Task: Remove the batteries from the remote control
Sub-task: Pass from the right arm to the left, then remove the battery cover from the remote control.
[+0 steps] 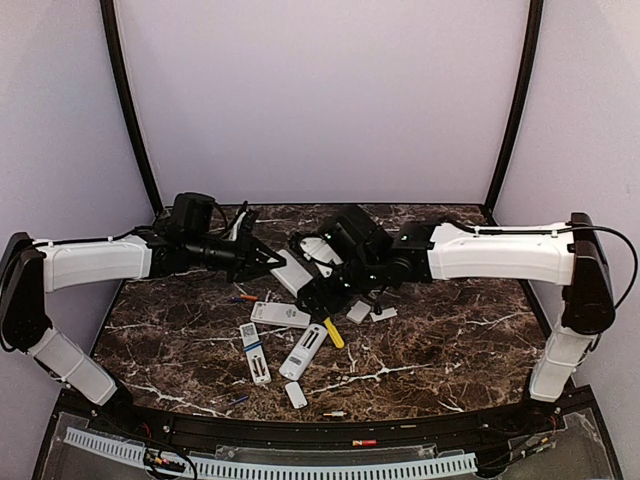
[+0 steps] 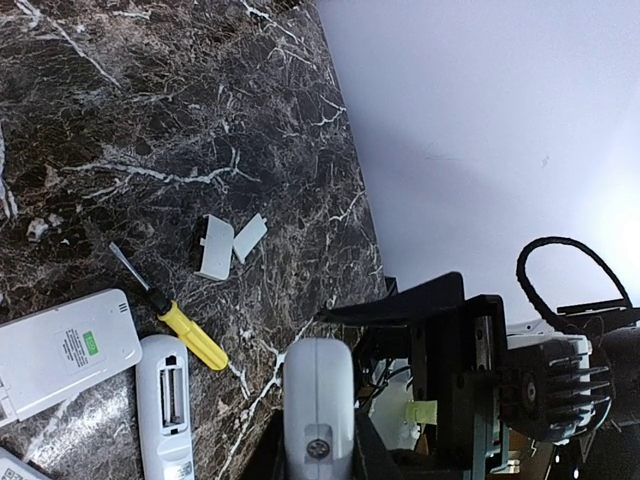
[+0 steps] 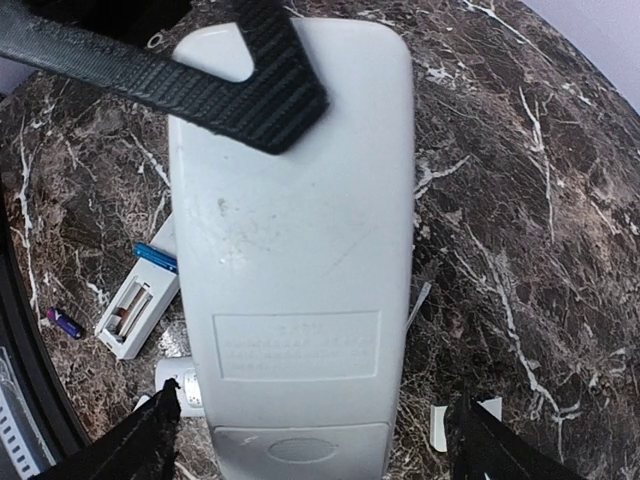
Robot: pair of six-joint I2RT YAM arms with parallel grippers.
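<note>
Left gripper (image 1: 272, 262) pinches remote (image 3: 290, 250) end; right gripper (image 3: 315, 430) wide astride it. I judge batteries (image 3: 155, 256) light, slick, roll-prone; pinch mid-barrel.

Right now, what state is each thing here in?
Large white plastic remote: held up, back cover on.
Left tool: shut on that remote.
Right tool: open.
Slim white remote: lying flat, battery bay open.
Yellow-handled screwdriver: lying flat.
Small blue cylindrical battery: out, lying loose.

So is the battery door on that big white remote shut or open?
Shut, it looks like. The remote shows a smooth, closed back all over, with no hole or gap.
</note>
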